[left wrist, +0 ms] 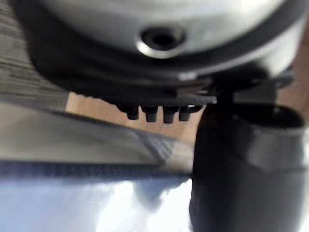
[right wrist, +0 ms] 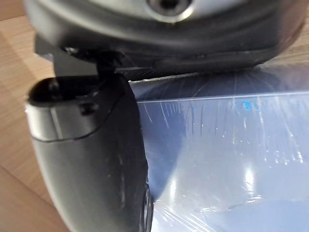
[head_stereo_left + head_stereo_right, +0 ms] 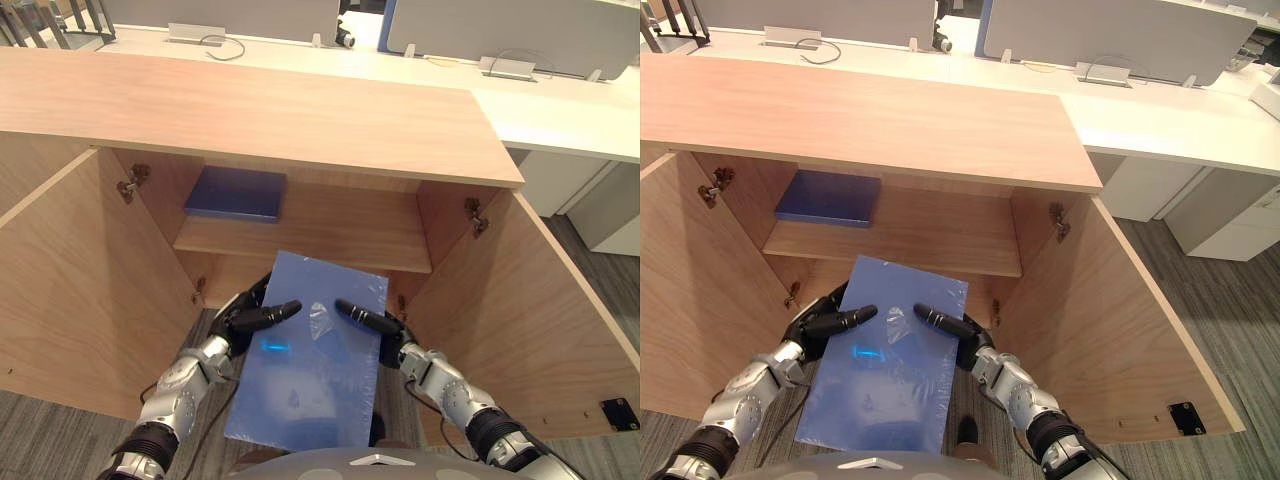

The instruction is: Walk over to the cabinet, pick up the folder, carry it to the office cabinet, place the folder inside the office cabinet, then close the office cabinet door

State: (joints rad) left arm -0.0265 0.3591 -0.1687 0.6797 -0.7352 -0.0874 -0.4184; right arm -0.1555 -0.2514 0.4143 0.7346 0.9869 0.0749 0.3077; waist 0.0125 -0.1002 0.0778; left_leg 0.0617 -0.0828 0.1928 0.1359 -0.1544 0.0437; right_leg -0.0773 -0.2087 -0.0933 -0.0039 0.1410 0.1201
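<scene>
Both hands were clamped on the folder (image 3: pixel 310 380): the left hand (image 3: pixel 243 318) pinched its left edge and the right hand (image 3: pixel 388 332) its right edge, each with a thumb laid across the top and the fingers hidden beneath. Pale blue and glossy, the folder was held flat in the lower middle of the frame, its far edge at the mouth of the cabinet (image 3: pixel 260 115). That edge overlapped the front of the shelf (image 3: pixel 330 235), and whether it was level with the shelf could not be told. A dark blue book (image 3: pixel 237 193) lay on that shelf, upper left of the opening. The left door (image 3: pixel 70 290) and right door (image 3: pixel 530 320) stood wide. The step in hand looked to be placing the folder inside. The next move probably called for a level push forward, a release of both grips, then swinging the doors shut. The eye views gave the layout of opening, shelf and doors, while the wrist views gave the grips close up. The right wrist view showed the thumb (image 2: pixel 91 159) pressed on the shiny cover. The left wrist view showed a row of fingertips (image 1: pixel 154 114) past the folder's edge, with wood beyond.
</scene>
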